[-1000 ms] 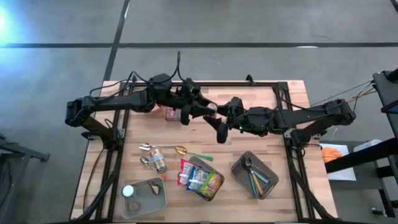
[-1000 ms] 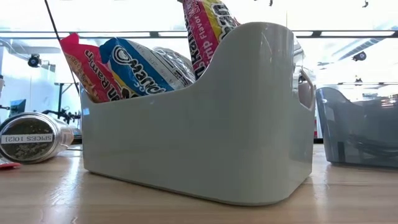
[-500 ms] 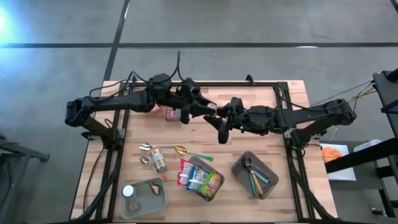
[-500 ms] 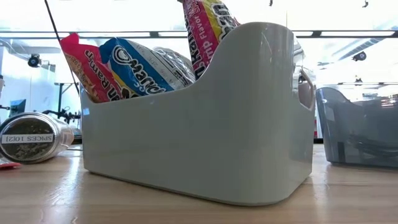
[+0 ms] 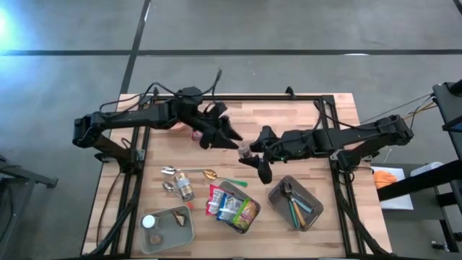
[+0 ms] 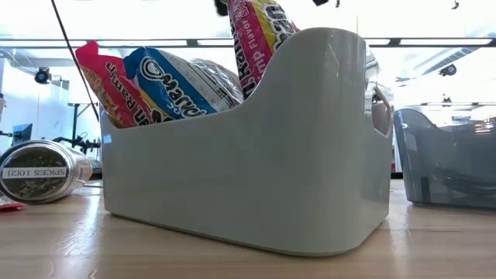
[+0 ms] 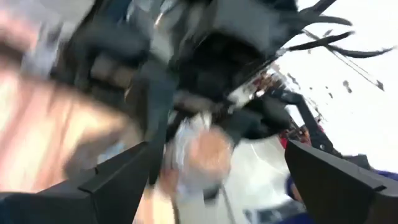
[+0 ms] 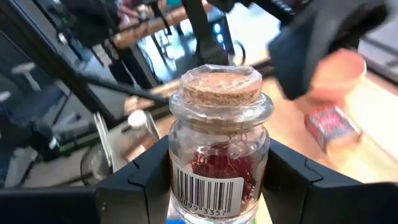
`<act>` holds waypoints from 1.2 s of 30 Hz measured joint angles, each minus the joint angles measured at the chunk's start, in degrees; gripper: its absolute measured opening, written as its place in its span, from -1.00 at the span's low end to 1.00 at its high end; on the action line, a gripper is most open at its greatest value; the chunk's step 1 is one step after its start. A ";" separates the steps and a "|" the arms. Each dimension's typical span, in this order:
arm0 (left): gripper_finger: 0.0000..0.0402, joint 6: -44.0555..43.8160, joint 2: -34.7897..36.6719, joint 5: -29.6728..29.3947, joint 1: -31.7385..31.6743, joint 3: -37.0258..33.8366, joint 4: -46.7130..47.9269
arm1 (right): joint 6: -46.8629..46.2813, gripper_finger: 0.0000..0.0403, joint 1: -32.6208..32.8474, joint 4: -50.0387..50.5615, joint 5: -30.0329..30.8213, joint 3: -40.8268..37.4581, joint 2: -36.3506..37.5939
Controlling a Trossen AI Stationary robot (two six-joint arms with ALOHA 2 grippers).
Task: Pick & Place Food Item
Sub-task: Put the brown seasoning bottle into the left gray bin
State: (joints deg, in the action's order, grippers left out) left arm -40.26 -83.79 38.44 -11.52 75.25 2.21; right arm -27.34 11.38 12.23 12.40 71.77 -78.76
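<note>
While right gripper (image 8: 217, 186) clamps cork-stoppered jar (image 8: 219, 143), left gripper (image 5: 229, 137) wide apart

The wooden table (image 5: 303, 115) stands on a grey concrete floor (image 5: 289, 29) crossed by dark lines, with a bright glare in one corner. Level with the tabletop, the room behind is washed in pale light from broad windows (image 6: 434, 70) and long ceiling lights (image 6: 178, 41). A black stand (image 6: 77, 124) shows faintly there.
</note>
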 joint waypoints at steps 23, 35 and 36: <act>0.41 -13.95 -2.24 -18.71 -0.32 3.27 25.93 | 0.13 -0.08 -0.88 17.67 11.95 -0.10 -0.33; 0.41 -16.21 -2.36 -19.56 -1.23 3.27 28.80 | -1.20 -0.08 -3.80 23.79 7.60 5.88 -10.19; 0.41 -16.21 -2.36 -19.80 -1.23 3.25 29.59 | -0.61 -0.08 -3.94 24.54 7.51 7.31 -11.25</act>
State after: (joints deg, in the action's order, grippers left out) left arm -56.47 -86.15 18.63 -12.75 78.50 31.80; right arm -27.96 7.44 36.76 19.91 79.08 -90.01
